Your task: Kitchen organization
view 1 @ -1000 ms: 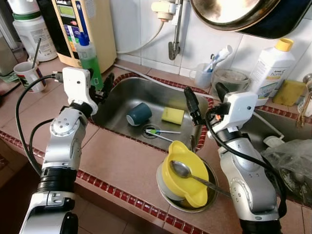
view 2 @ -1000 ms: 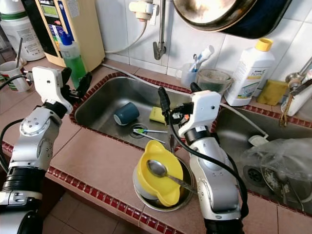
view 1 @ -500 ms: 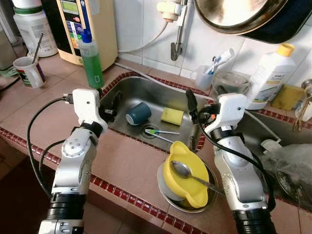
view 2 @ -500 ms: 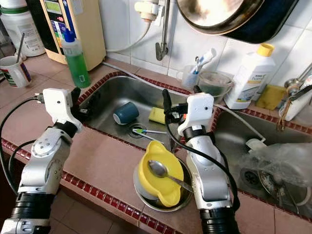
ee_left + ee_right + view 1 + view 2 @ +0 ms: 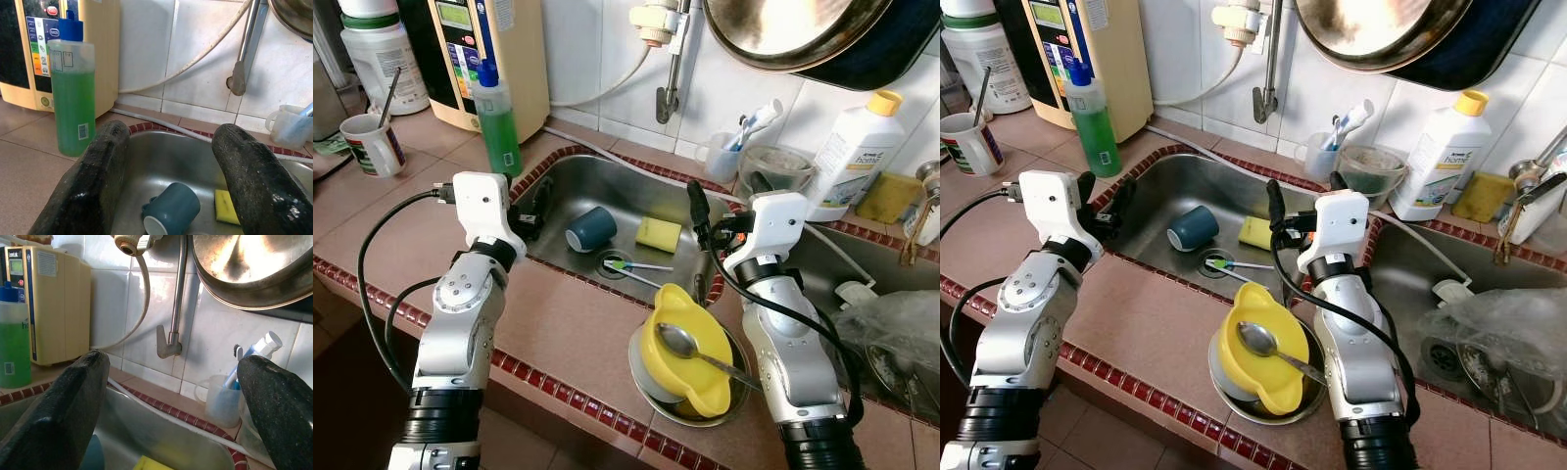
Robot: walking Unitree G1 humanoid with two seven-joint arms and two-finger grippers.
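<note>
A teal mug [image 5: 591, 227] lies on its side in the steel sink [image 5: 607, 181], beside a yellow sponge [image 5: 659, 234] and a green-tipped brush [image 5: 636, 265] by the drain. My left gripper [image 5: 530, 201] hovers open over the sink's left rim, pointing at the tiled wall above the mug [image 5: 171, 210] and sponge [image 5: 226, 206]. My right gripper [image 5: 727, 196] stands open above the sink's right rim, pointing at the tiled wall. On the counter in front, a yellow dish [image 5: 683, 360] with a spoon [image 5: 680, 343] on it sits in a metal bowl [image 5: 651, 392].
A green soap bottle [image 5: 496, 122] and a yellow appliance [image 5: 509, 59] stand at the back left, with a white mug [image 5: 372, 144] further left. The tap [image 5: 668, 59], a toothbrush cup [image 5: 724, 155] and a white bottle [image 5: 850, 152] line the wall. A plastic bag [image 5: 901, 333] fills the right basin.
The camera has shifted a little. My left gripper has come down from beside the green bottle to the sink's left rim. Both grippers stay open and nothing in the sink has moved.
</note>
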